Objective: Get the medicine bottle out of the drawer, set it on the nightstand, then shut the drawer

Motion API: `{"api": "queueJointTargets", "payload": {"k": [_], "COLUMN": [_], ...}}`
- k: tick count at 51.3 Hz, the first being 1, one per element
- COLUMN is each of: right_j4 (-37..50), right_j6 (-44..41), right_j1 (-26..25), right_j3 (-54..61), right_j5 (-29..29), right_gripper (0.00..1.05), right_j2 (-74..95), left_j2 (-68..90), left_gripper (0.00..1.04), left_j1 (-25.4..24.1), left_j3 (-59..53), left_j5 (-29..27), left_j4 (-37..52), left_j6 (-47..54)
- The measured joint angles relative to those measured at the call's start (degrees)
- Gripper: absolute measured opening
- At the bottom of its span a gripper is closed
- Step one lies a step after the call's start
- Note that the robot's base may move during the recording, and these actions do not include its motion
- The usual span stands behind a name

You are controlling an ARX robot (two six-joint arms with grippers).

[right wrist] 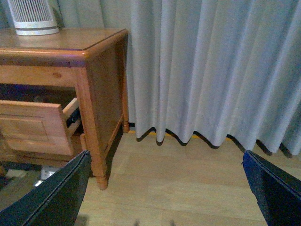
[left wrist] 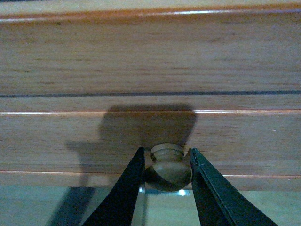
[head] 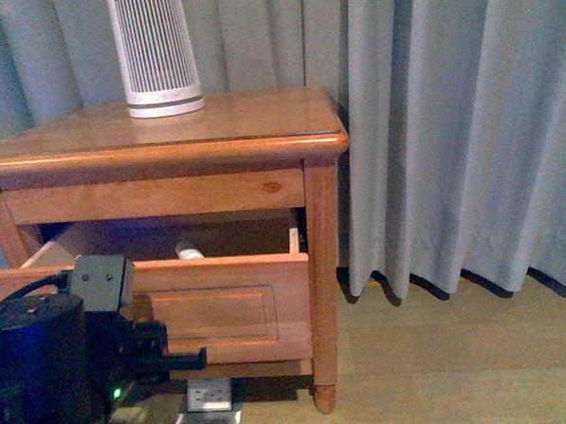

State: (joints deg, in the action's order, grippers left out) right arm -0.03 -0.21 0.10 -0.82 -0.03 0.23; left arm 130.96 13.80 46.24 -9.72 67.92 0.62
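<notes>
Orange-brown wood fills the left wrist view: the panelled front of the drawer (head: 222, 315), with its round knob (left wrist: 167, 170) sitting between the 2 dark fingers (left wrist: 127, 188) of the left gripper (left wrist: 167, 151). The jaws are narrowed to the knob's width and appear to touch it on both sides, so I judge it gripped.

In the front view the drawer stands part-way out of the nightstand (head: 212, 130). The medicine bottle (head: 188, 249) lies inside it, a small white shape just behind the front panel and right of the middle. Only its upper part shows.

The step in hand looks like pulling the drawer open. To do it well:

1. Draw the knob straight toward the near side, level with the runners, so that the drawer does not twist or bind.
2. Keep the pinch behind the knob's bulge, at its neck, where the jaws are less likely to slip off.
3. Stop once the gap under the top rail is roomy enough for a gripper to reach the bottle, and well before the drawer could drop out.

The right gripper (right wrist: 164, 193) hangs wide open and holds nothing, off to the right over the floor (right wrist: 188, 169) and facing the curtain (right wrist: 211, 70). It seems the freer one for the pick. A ribbed appliance (head: 156, 52) stands at the back of the top, roughly midway across, leaving bare wood near and to the right.
</notes>
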Motion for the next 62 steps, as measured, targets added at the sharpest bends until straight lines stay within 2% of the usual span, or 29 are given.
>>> {"api": "queueJointTargets", "payload": {"k": [13, 21, 38, 45, 62], "right_j4": [0.0, 0.0, 0.0, 0.0, 0.0], "right_j6": [0.0, 0.0, 0.0, 0.0, 0.0], "right_j1": [0.0, 0.0, 0.0, 0.0, 0.0], "right_j3": [0.0, 0.0, 0.0, 0.0, 0.0], "right_j5": [0.0, 0.0, 0.0, 0.0, 0.0], "right_gripper": [0.98, 0.98, 0.98, 0.98, 0.98], "right_j2": [0.0, 0.0, 0.0, 0.0, 0.0], "left_j2": [-10.8, -12.1, -16.9, -29.2, -60.7], "left_gripper": [0.25, 0.25, 0.72, 0.98, 0.98], "left_j1": [3.3, 4.4, 5.1, 2.3, -2.5], "left_j3": [-18.2, -20.5, -25.1, -25.5, -23.3], "left_j5": [-3.6, -4.3, -1.0, -0.7, -0.2], "left_j4": [-0.3, -1.2, -5.4, -13.8, -33.1], "left_j6": [-1.1, -3.5, -5.4, -4.1, 1.8]}}
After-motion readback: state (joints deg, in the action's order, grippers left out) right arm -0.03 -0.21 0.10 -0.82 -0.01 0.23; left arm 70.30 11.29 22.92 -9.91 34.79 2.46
